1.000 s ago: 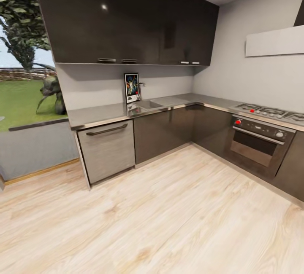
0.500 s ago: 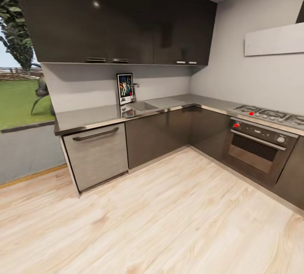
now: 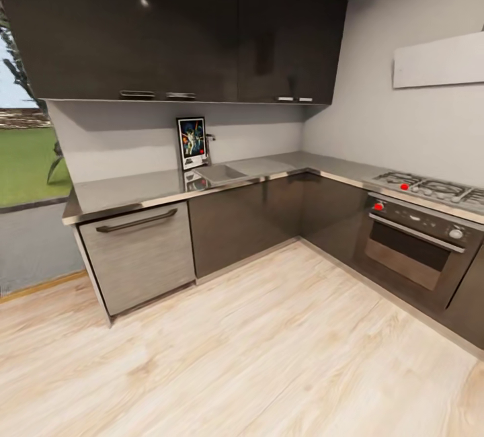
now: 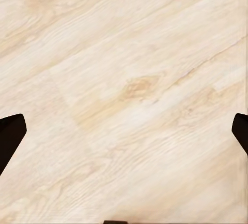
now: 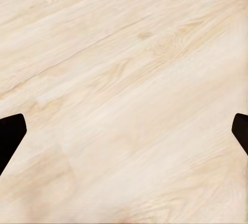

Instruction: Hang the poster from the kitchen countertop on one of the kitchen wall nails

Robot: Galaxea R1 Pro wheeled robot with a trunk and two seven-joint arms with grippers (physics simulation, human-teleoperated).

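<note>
Gleaming grey countertop (image 3: 134,188) under upright rectangular black-framed poster (image 3: 191,143).

My head camera swings left to right across the kitchen, so the left part of the picture slides leftward: the poster (image 3: 191,143) on the kitchen countertop (image 3: 134,188) now sits left of its earlier spot, less of the window (image 3: 23,148) shows, and the oven (image 3: 417,249) looks larger.

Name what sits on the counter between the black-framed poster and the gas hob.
In the head view: the inset sink with its tap beside the poster, then bare countertop round the corner to the hob.
</note>
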